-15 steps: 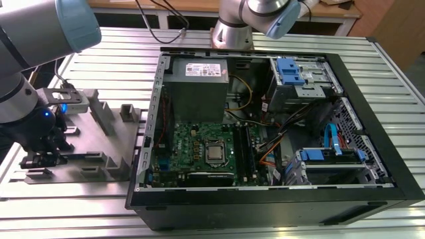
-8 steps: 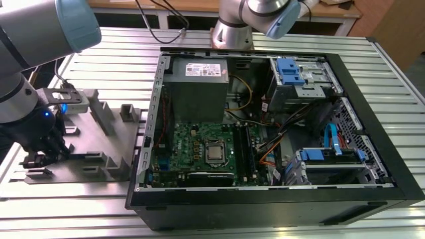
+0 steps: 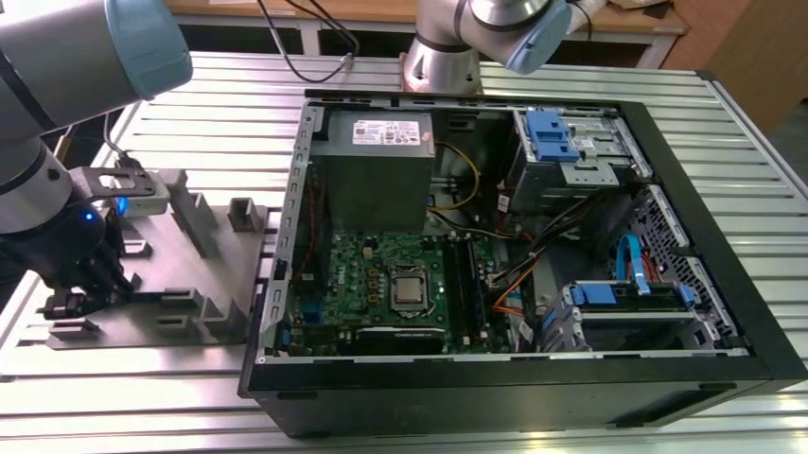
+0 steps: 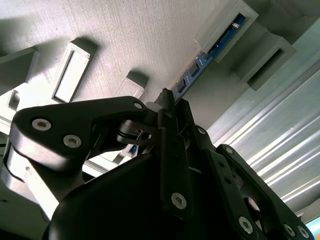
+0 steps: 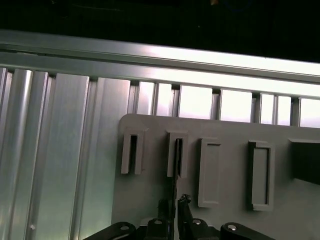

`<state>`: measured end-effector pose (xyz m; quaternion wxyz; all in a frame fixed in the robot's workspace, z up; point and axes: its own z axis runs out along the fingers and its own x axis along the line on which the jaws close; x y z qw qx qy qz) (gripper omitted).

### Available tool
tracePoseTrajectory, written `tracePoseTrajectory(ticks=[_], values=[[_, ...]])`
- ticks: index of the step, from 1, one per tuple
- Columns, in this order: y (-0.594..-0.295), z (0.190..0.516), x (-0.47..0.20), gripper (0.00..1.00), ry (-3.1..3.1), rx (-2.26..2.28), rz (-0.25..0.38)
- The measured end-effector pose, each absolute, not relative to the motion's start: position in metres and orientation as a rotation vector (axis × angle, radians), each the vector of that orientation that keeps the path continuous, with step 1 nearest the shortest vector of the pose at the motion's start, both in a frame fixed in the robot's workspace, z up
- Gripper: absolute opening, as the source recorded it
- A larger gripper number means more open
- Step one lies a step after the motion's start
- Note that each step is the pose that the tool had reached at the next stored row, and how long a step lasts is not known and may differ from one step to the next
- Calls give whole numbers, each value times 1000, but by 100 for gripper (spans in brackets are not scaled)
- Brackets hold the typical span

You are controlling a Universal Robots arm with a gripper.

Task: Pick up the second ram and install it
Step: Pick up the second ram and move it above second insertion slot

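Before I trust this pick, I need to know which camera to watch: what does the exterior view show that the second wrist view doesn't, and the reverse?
Exterior view: the open computer case with its green motherboard and grey power supply, on the exterior view's right. Second wrist view: the second ram, a blue strip sitting in a slot holder and running up to the gripper. Both: the gripper down at the grey fixture plate.

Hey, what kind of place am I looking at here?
Probably a robotics lab or test workbench: a robot arm reaches over a slatted aluminium table that carries an open computer case and a grey parts holder.
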<state>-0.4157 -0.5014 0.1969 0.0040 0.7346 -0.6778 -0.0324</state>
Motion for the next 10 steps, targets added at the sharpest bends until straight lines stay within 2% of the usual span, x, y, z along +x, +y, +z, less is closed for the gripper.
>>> tracePoseTrajectory(ticks=[10], values=[[-501, 198, -415, 18, -2124, 2302, -102]])
